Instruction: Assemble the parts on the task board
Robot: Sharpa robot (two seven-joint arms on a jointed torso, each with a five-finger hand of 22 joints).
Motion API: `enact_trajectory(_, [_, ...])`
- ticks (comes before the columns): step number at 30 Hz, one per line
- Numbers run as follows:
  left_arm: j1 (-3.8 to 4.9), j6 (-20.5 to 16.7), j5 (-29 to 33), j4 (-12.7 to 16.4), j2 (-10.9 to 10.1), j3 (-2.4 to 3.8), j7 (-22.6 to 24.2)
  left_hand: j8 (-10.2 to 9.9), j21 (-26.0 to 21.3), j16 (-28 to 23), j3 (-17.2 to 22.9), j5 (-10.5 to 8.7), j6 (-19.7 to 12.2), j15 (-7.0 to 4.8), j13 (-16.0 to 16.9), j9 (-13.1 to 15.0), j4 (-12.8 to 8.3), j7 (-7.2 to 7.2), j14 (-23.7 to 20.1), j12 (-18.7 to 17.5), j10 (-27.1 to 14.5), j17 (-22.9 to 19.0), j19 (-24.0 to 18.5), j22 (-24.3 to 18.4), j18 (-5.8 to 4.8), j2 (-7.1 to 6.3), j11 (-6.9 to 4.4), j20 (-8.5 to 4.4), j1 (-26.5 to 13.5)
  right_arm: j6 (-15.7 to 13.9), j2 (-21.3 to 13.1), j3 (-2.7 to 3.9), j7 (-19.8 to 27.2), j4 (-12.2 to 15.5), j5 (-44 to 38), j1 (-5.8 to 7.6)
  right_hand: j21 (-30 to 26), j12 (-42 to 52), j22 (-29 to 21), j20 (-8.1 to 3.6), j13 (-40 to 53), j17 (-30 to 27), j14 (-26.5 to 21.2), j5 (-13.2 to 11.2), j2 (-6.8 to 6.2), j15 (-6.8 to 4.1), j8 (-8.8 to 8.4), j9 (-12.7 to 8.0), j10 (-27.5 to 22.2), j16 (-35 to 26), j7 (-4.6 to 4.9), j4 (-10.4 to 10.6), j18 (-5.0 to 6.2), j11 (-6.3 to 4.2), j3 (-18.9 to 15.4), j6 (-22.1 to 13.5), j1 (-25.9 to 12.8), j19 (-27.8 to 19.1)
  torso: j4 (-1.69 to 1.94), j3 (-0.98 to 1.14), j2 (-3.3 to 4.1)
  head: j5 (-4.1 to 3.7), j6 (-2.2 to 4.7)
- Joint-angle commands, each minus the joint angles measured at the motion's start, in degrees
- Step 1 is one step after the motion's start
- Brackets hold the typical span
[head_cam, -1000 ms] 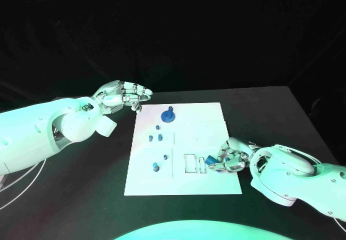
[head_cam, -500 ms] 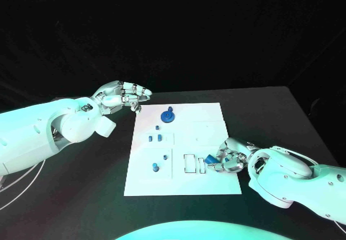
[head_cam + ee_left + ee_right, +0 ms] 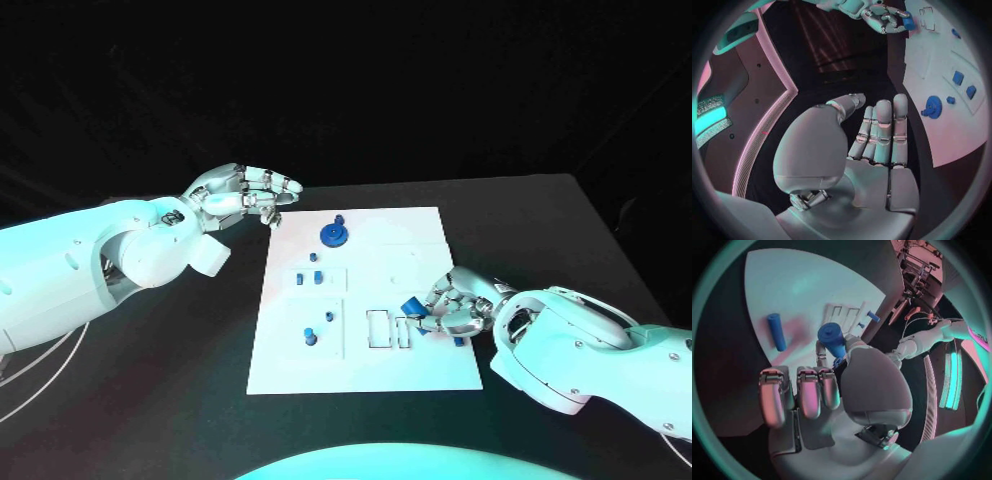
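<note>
The left hand [image 3: 245,190] hovers off the far-left corner of the task board [image 3: 433,370], over the black table [image 3: 548,220]. Its fingers are curled loosely together and hold nothing. The left wrist view shows the fingers [image 3: 882,130] lying side by side, with the thumb alongside.

On the board, going left to right: a blue gear [image 3: 333,234] stands near the far edge, two small blue blocks [image 3: 307,277] lie below it, and a blue peg [image 3: 312,337] stands in the near-left panel. Just right of the peg are the narrow rectangular slots [image 3: 379,327].

The right hand [image 3: 454,308] rests over the board's right half, directly beside those slots. It pinches a short blue cylinder [image 3: 832,337] between the thumb and a finger, and the remaining fingers are curled beneath. The cylinder's long axis appears tilted, pointing out from the fingertips toward the slots.

A second blue rod [image 3: 776,331] lies flat on the board next to this hand, apart from the fingers.

The right hand is much the nearer to the slots. The coming move probably depends on bringing the held cylinder over its seat, which lies just to the left of the fingertips.
</note>
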Motion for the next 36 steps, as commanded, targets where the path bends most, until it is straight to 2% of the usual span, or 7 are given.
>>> enact_trajectory(1, [0.01,0.6,0.2,0.1,0.1,0.03,0.5,0.3,-0.4,0.3,-0.2,0.01,-0.5,0.16,-0.1,0.1,0.2,0.41,-0.2,0.1,-0.5,-0.1,0.0,-0.1,0.9,0.18,-0.04,0.44,-0.5,0.2,0.8,-0.03,1.1,0.0,3.9,0.1,0.2,0.2,15.1,-0.26,15.1,15.1,6.0,0.4,1.0,-0.55,0.86,0.8,6.0,0.2,-1.18,-3.2,-0.8,-0.4,3.6,1.7,0.1,6.0,0.06,0.06,0.04,0.07,-0.16])
enact_trajectory(9, [0.01,0.7,0.3,0.2,0.1,0.02,0.4,0.3,-0.4,0.3,-0.2,0.01,-0.5,0.16,-0.1,0.1,0.2,0.41,-0.2,0.1,-0.5,-0.1,0.0,-0.1,0.9,0.18,-0.04,0.44,-0.5,2.3,4.1,-0.12,1.0,-1.6,5.2,-0.29,0.2,0.2,15.1,-0.35,15.1,15.1,6.0,0.3,0.72,-0.64,1.25,1.0,6.0,0.2,-1.3,-3.1,-0.8,-0.51,4.3,2.0,-1.6,6.0,0.04,0.06,0.08,0.25,-0.25])
enact_trajectory(13, [0.01,0.8,0.3,0.2,0.1,0.02,0.4,0.4,-0.4,0.4,-0.2,0.02,-0.5,0.16,-0.1,0.1,0.2,0.41,-0.2,0.1,-0.5,-0.1,0.0,-0.1,0.9,0.23,-0.04,0.45,-0.6,2.3,5.5,-0.15,0.8,-2.5,4.6,-0.52,0.2,0.2,15.1,-0.36,15.1,15.1,6.0,-0.9,0.43,-0.64,1.44,1.1,6.0,0.2,-1.28,-3.1,-0.8,-0.49,4.6,2.0,-3.5,6.0,0.03,0.08,0.09,0.36,-0.33])
enact_trajectory(14, [0.01,0.8,0.3,0.2,0.1,0.02,0.4,0.4,-0.4,0.4,-0.2,0.02,-0.5,0.16,-0.1,0.1,0.2,0.41,-0.2,0.1,-0.5,-0.1,0.0,-0.1,0.9,0.23,-0.04,0.45,-0.6,2.3,5.7,-0.15,0.8,-2.7,4.4,-0.55,0.2,0.2,15.1,-0.36,15.1,15.1,6.0,-1.8,0.38,-0.63,1.53,1.2,6.0,0.2,-1.27,-3.2,-0.8,-0.48,4.7,2.1,-4.3,6.0,0.03,0.07,0.06,0.38,-0.36])
enact_trajectory(20, [0.01,0.8,0.3,0.2,0.1,0.01,0.3,0.4,-0.4,0.4,-0.2,0.04,-0.5,0.17,-0.1,0.1,0.3,0.42,-0.2,0.2,-0.5,-0.1,0.0,-0.1,0.9,0.35,-0.03,0.46,-0.7,2.5,6.9,-0.16,0.6,-3.4,3.7,-0.63,0.2,0.2,15.1,-0.38,15.1,15.1,6.0,-2.7,0.05,-0.67,1.87,1.3,6.0,0.2,-1.33,-3.1,-0.8,-0.53,4.8,2.3,-5.7,6.0,0.04,0.05,0.1,0.38,-0.47])
enact_trajectory(36, [0.01,0.9,0.3,0.3,-0.2,0.01,0.1,0.5,-0.4,0.4,-0.2,0.05,-0.5,0.18,-0.2,0.1,0.4,0.42,-0.2,0.2,-0.5,-0.1,0.0,-0.1,0.9,0.47,-0.03,0.48,-0.8,5.7,8.4,-0.2,0.0,-4.8,2.7,-0.67,0.2,0.2,15.1,-0.39,15.1,15.1,6.0,-4.2,-0.83,-0.66,2.17,1.5,6.0,0.2,-1.32,-3.2,-0.8,-0.52,4.5,2.2,-7.5,6.0,-0.03,-0.01,0.01,0.71,-0.94])
